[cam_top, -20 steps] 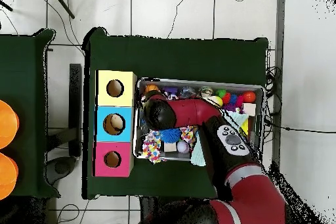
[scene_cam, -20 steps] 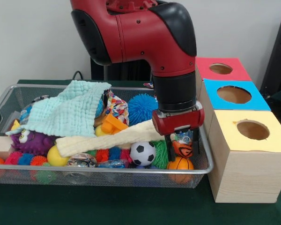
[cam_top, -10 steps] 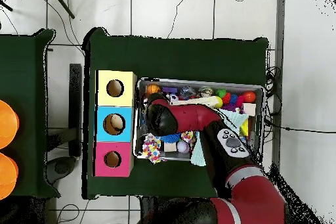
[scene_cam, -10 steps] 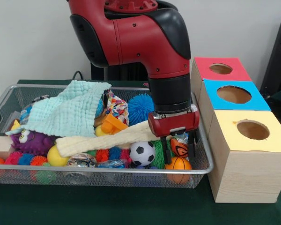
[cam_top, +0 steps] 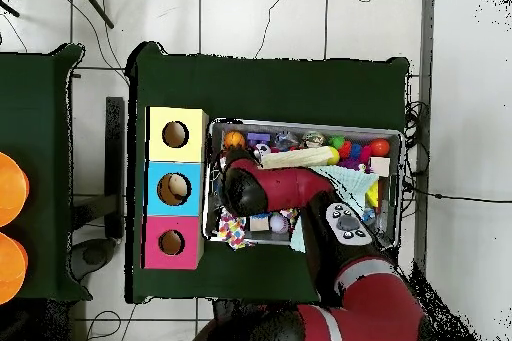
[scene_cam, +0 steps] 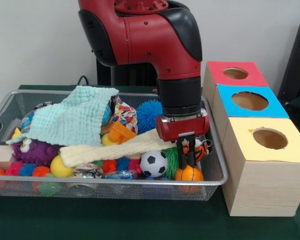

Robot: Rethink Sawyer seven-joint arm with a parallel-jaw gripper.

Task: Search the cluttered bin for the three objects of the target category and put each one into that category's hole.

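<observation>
My gripper (scene_cam: 188,153) hangs in the right end of the wire bin (scene_cam: 115,184), its dark fingers drawn together with nothing clearly between them. Directly below its tips lies a small orange basketball (scene_cam: 189,174), also visible in the overhead view as the basketball (cam_top: 233,138). An orange striped ball (scene_cam: 203,147) sits just right of the fingers. A soccer ball (scene_cam: 153,163) rests to their left. The yellow box (scene_cam: 270,150), blue box (scene_cam: 250,102) and red box (scene_cam: 236,74) each carry a round hole. From above, the red arm (cam_top: 275,182) hides the gripper.
The bin also holds a pale green cloth (scene_cam: 75,117), a long cream plush stick (scene_cam: 115,148), a blue spiky ball (scene_cam: 151,114), a purple toy (scene_cam: 32,150) and several small spiky balls. The bin's right wire wall (scene_cam: 216,150) stands close to the yellow box.
The gripper has shifted left, away from the orange striped ball it straddled. Its fingers have gone from wide apart to together.
</observation>
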